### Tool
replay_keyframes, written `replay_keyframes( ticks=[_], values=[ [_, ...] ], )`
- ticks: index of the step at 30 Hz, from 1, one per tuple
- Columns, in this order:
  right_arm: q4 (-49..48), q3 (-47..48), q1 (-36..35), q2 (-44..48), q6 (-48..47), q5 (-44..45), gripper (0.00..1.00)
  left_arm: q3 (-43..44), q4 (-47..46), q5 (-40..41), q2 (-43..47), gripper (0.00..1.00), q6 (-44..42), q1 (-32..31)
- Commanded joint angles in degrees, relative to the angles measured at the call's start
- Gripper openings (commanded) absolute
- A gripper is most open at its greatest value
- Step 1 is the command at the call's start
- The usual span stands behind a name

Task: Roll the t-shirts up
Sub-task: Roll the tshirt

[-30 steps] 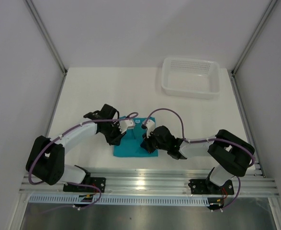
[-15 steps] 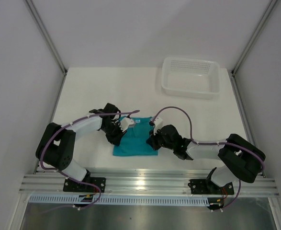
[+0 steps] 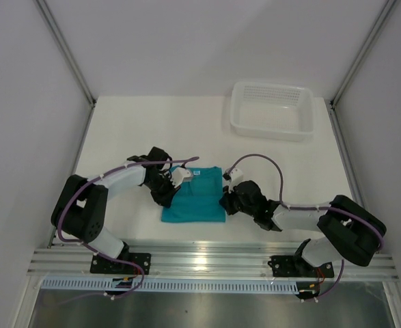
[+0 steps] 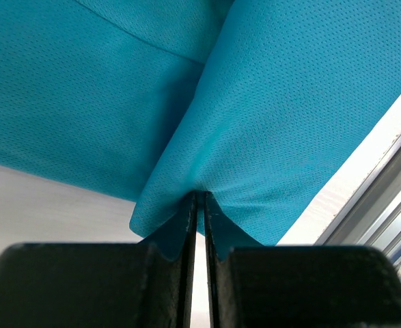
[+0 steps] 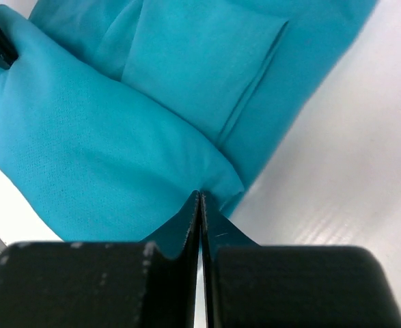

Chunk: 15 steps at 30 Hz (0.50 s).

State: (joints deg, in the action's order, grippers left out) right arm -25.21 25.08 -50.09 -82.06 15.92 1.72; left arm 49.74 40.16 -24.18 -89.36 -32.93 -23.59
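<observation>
The teal t-shirt [image 3: 199, 199] lies folded into a thick pad on the white table, near the front edge between the two arms. My left gripper [image 3: 172, 189] is at its left edge, shut on a pinch of teal fabric [image 4: 255, 123] that puckers at the fingertips [image 4: 188, 219]. My right gripper [image 3: 226, 203] is at the shirt's right edge, jaws pressed together on the rim of a rolled fold [image 5: 118, 157]. In the right wrist view the folded layers [image 5: 200, 68] stretch away behind that fold. A small white label [image 3: 196, 175] shows near the shirt's far edge.
A white plastic basket [image 3: 241, 123] stands at the back right of the table. The metal rail [image 3: 207, 260] runs along the front edge, close in front of the shirt. White walls close in both sides.
My right gripper has slid to the right, while the shirt's right edge stayed in place. My left arm dropped lower at the shirt's left edge, then held still.
</observation>
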Motion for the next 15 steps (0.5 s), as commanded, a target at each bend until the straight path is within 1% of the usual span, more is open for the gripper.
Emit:
replay_keyframes(
  ticks=[1, 3, 5, 6, 7, 8, 9, 10, 11, 12, 13, 14, 15],
  values=[
    [1.3, -0.3, 0.51, 3.65, -1.32, 3.12, 0.04, 1.15, 0.09, 0.1, -0.02, 0.09, 0.23, 0.48],
    [5.16, 1.45, 0.08, 4.71, -3.87, 2.42, 0.06, 1.15, 0.27, -0.25, 0.5, 0.1, -0.03, 0.39],
    [9.71, 2.51, -1.5, 7.34, -9.92, 4.68, 0.11, 1.33, 0.53, -0.42, 0.86, 0.11, 0.06, 0.48],
    [10.87, 3.21, -4.46, 8.49, -12.82, 6.18, 0.13, 1.24, 0.44, -0.51, 0.94, 0.12, -0.03, 0.48],
    [12.02, 3.31, -6.41, 9.54, -15.72, 7.33, 0.17, 1.42, 0.62, -0.6, 1.12, 0.13, -0.03, 0.48],
    [12.99, 3.39, -8.34, 11.64, -23.06, 8.29, 0.27, 1.42, 0.71, -0.6, 1.12, 0.13, -0.03, 0.48],
    [14.39, 3.4, -10.45, 12.53, -25.91, 10.04, 0.33, 1.59, 0.88, -0.77, 1.03, 0.13, -0.12, 0.48],
    [15.01, 3.31, -13.78, 13.41, -28.73, 9.54, 0.37, 1.59, 0.97, -0.86, 1.03, 0.13, -0.03, 0.39],
    [16.23, 3.22, -15.55, 14.72, -34.32, 9.62, 0.44, 1.51, 1.06, -0.86, 1.12, 0.13, -0.03, 0.39],
    [16.86, 3.22, -19.14, 15.09, -36.99, 11.28, 0.47, 1.5, 1.06, -0.95, 1.12, 0.13, -0.03, 0.48],
    [17.82, 3.31, -20.83, 15.26, -39.37, 12.68, 0.5, 1.59, 1.06, -1.04, 1.29, 0.14, -0.03, 0.48],
    [18.44, 3.48, -21.97, 15.09, -42.61, 13.74, 0.51, 1.59, 1.15, -0.95, 1.3, 0.13, -0.03, 0.48],
    [18.97, 3.57, -22.77, 14.92, -43.95, 14.45, 0.52, 1.42, 1.15, -0.95, 1.47, 0.14, -0.03, 0.48]
  ],
)
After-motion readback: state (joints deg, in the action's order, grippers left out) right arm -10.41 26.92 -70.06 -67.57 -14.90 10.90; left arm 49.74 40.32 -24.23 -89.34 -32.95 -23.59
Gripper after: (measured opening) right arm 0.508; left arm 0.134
